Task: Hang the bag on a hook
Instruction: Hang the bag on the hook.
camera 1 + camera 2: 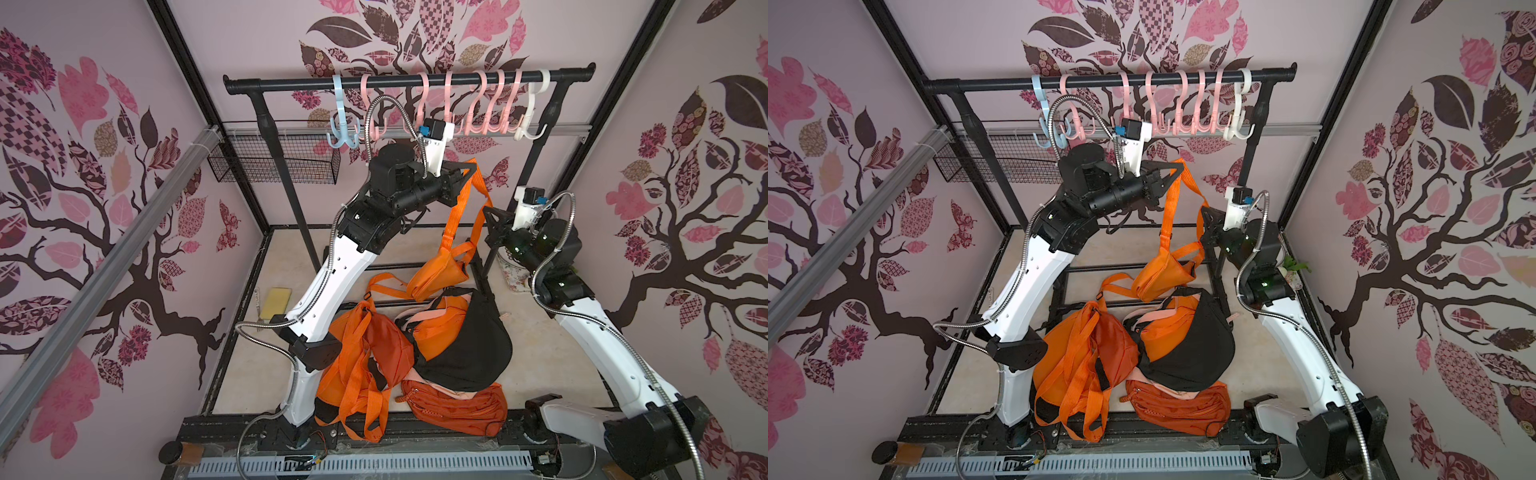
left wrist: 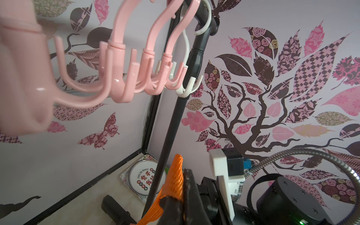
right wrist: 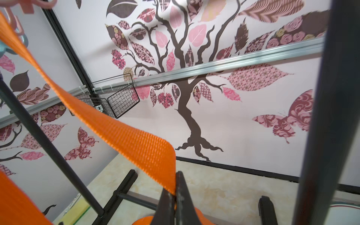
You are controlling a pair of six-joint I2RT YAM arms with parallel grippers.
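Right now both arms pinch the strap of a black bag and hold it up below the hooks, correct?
Not quite. They hold up the orange bag, not the black bag, which lies untouched below. The rest holds: the left gripper and right gripper are both shut on the strap, below the hooks, as both top views show.
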